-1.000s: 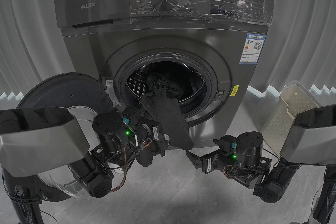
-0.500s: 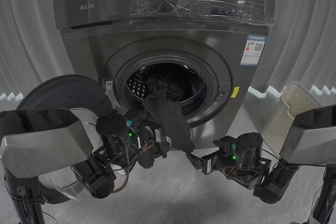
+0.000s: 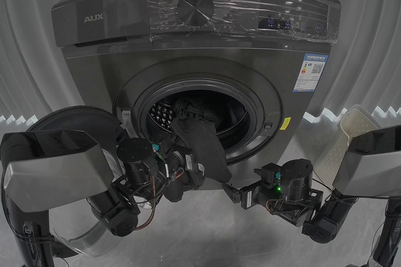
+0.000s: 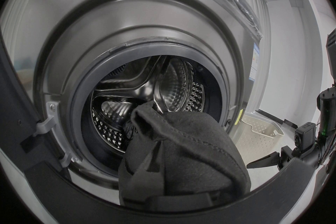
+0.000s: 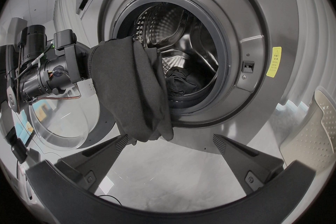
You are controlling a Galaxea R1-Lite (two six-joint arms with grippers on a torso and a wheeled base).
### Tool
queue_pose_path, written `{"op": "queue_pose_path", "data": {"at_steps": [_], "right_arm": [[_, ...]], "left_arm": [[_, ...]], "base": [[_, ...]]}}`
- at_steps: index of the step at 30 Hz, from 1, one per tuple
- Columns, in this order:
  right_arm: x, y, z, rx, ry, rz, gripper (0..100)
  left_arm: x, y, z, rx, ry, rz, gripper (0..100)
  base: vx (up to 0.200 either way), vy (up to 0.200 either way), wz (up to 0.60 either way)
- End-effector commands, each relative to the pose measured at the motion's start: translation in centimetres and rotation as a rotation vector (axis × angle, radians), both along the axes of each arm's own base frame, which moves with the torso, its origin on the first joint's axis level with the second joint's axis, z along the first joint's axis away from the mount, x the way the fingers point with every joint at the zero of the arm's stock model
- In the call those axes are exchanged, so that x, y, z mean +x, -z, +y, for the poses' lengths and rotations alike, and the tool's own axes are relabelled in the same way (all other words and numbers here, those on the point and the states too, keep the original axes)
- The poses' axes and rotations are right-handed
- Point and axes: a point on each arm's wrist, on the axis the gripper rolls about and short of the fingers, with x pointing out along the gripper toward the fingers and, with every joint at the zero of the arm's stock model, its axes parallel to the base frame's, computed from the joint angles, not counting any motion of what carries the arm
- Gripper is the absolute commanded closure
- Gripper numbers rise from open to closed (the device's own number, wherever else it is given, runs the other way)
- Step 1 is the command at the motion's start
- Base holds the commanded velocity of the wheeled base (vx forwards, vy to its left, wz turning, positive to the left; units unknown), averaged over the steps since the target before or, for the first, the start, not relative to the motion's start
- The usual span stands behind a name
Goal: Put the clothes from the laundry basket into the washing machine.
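The grey washing machine (image 3: 196, 55) stands with its round door (image 3: 79, 126) swung open to the left. My left gripper (image 3: 189, 164) is just below the drum opening (image 3: 200, 113), shut on a black garment (image 3: 200, 142). The cloth hides its fingers. The garment (image 4: 182, 158) drapes over the gripper, its top at the opening's lower lip and its tail (image 5: 140, 123) hanging down outside. More dark clothes (image 5: 180, 79) lie inside the drum. My right gripper (image 3: 232, 192) is low in front of the machine, open and holding nothing (image 5: 169, 137).
A white perforated laundry basket (image 3: 351, 130) leans on the floor right of the machine, close to my right arm. The open door (image 5: 59, 123) stands just behind my left arm. Bare grey floor (image 3: 209, 230) lies between the arms.
The whole head view has shifted and the machine looks larger and nearer, so the camera has moved. Both arms keep much the same pose, with the garment still at the opening's lip.
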Motion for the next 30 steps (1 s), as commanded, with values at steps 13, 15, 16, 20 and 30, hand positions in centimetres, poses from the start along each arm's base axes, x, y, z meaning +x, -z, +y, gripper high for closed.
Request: {"op": "queue_pose_path", "data": {"at_steps": [13,15,16,20,30], "right_arm": [[-0.4,0.3,-0.2,-0.006,-0.002,0.017,0],[-0.4,0.2,-0.2,-0.004,-0.004,0.015,0],[-0.5,0.1,-0.1,-0.002,-0.007,0.014,0],[-0.9,0.0,-0.3,0.003,-0.005,0.022,0],[-1.4,0.0,-0.8,0.012,-0.005,0.019,0]], "left_arm": [[0.7,0.7,-0.5,-0.008,0.009,0.004,100],[1.3,0.7,-0.4,-0.007,0.004,-0.005,100],[1.8,1.1,-0.7,-0.014,0.007,-0.007,100],[3.5,1.9,-1.4,-0.035,0.006,-0.023,100],[4.9,4.0,-3.2,-0.087,0.063,0.004,100]], "base": [[0.062,0.000,0.00],[0.000,0.000,0.00],[0.000,0.000,0.00],[0.000,0.000,0.00],[0.000,0.000,0.00]]}}
